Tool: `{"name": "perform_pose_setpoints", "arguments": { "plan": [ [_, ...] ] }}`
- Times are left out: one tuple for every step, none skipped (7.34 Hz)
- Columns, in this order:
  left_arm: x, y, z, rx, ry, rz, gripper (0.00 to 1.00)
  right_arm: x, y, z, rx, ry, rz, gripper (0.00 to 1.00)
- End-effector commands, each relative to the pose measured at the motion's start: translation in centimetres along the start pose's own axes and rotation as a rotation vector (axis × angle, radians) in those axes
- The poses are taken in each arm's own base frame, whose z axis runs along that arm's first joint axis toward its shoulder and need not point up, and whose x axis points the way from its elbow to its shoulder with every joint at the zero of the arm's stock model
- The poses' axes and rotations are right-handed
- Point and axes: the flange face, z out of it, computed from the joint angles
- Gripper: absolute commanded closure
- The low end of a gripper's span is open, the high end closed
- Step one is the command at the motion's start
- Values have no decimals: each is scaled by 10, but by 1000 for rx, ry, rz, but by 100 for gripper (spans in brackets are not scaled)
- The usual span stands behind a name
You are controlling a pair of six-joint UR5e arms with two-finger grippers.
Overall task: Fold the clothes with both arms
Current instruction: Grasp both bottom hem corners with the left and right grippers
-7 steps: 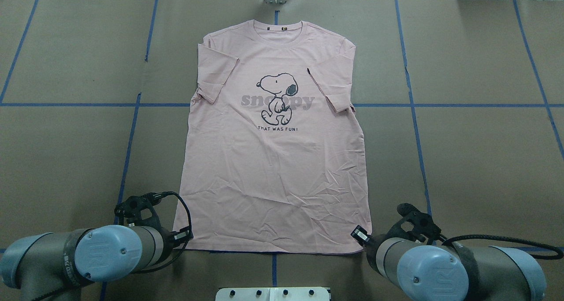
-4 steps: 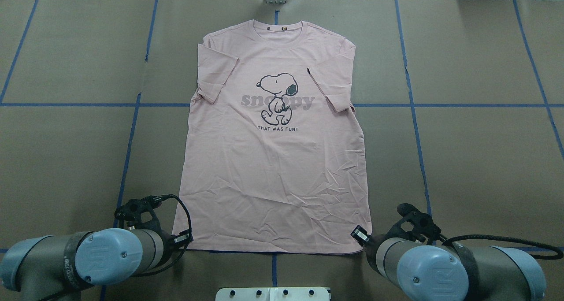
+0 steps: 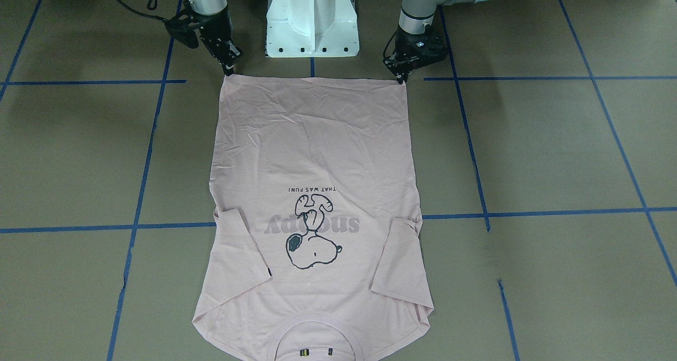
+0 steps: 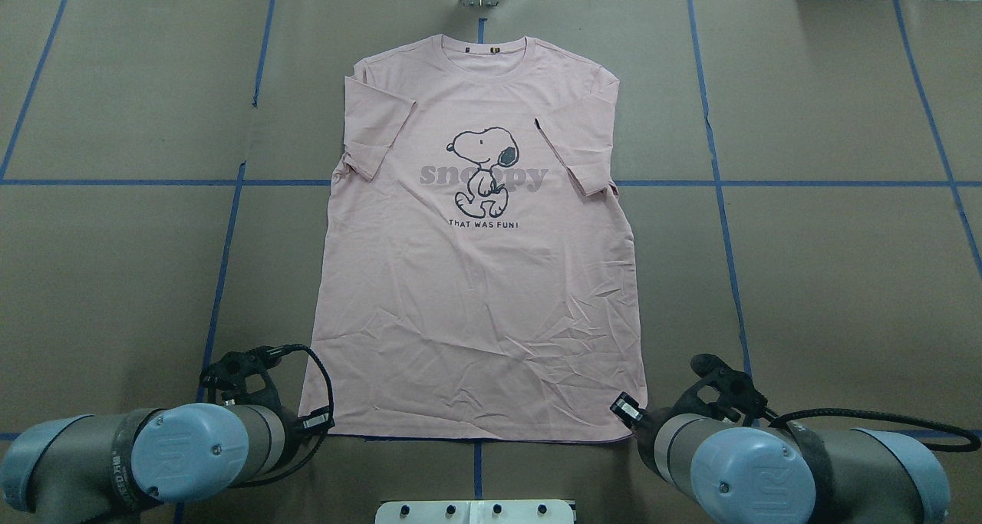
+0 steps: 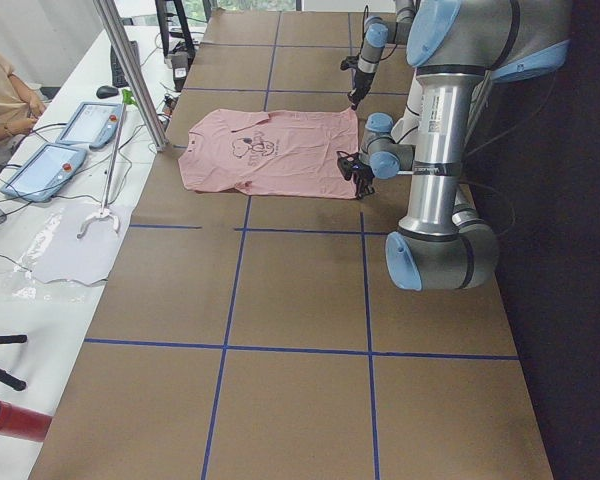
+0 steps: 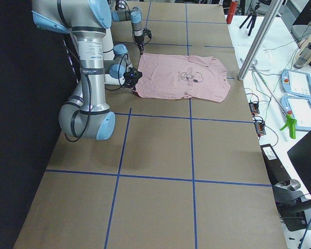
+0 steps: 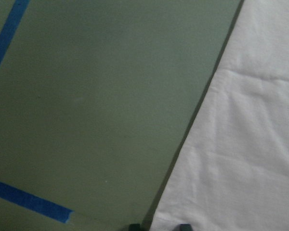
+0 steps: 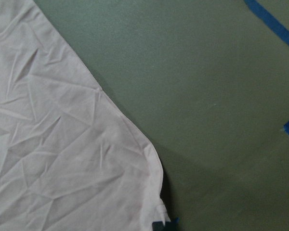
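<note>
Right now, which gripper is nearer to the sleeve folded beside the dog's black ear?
Right. The right gripper is at the T-shirt's hem corner on that sleeve's side; the left gripper is at the opposite hem corner.

Ext. views bright, evenly lit from above; soft short shadows on table (image 3: 529,139) beside left arm (image 3: 420,12) & right arm (image 3: 206,1). No glare. Wrist cams dimmer, greenish cast, slightly soft; T-shirt (image 7: 241,144) reads near-white. Side views go black at robot-side edge.
</note>
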Motion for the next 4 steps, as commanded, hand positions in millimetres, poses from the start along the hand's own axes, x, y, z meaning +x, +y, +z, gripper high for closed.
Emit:
{"name": "perform_pose_setpoints", "arguments": {
  "plan": [
    [1, 7, -11, -3, -23, 9, 100, -1, -1, -4, -4, -6, 2, 100],
    [5, 9, -29, -9, -11, 10, 100, 1, -5, -12, -8, -12, 3, 100],
    [7, 13, -41, -20, 7, 14, 100, 11, -6, -22, -20, -10, -6, 100],
    [8, 21, -45, -43, 12, 24, 100, 30, 0, -47, -60, -9, -32, 100]
  ]
}}
